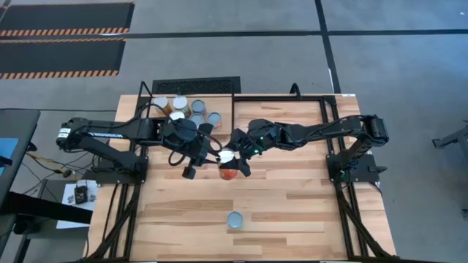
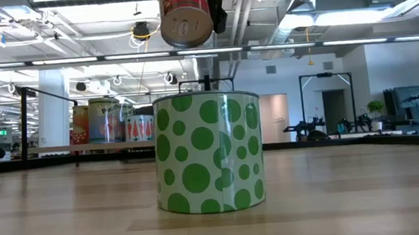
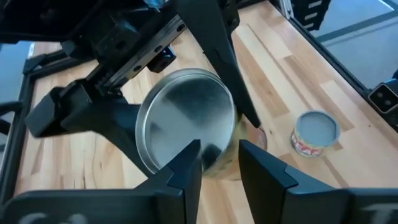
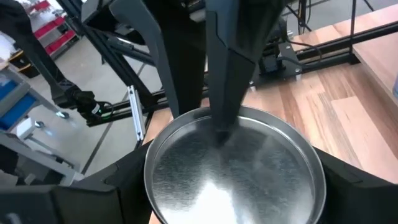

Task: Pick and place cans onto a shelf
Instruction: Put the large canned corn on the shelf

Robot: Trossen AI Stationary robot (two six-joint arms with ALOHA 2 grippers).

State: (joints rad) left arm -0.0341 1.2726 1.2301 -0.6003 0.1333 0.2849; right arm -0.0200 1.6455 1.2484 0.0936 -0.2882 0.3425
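On the plank table [image 1: 292, 212], the shelf [image 1: 227, 109] sits toward 11 o'clock with several cans [image 1: 179, 106] already on it. The two arms meet at the centre. The right gripper [image 1: 235, 162] is clamped across the sides of a red-labelled can [image 1: 229, 172], held aloft; the left gripper [image 1: 208, 155], at the can's 9 o'clock, has its fingers slightly apart at the lid's rim, gripping nothing. One spare can [image 1: 235, 219] waits at 6 o'clock. The tin looks rigid, light and slick, so it is best squeezed across the labelled wall at mid-height, not by the lid.
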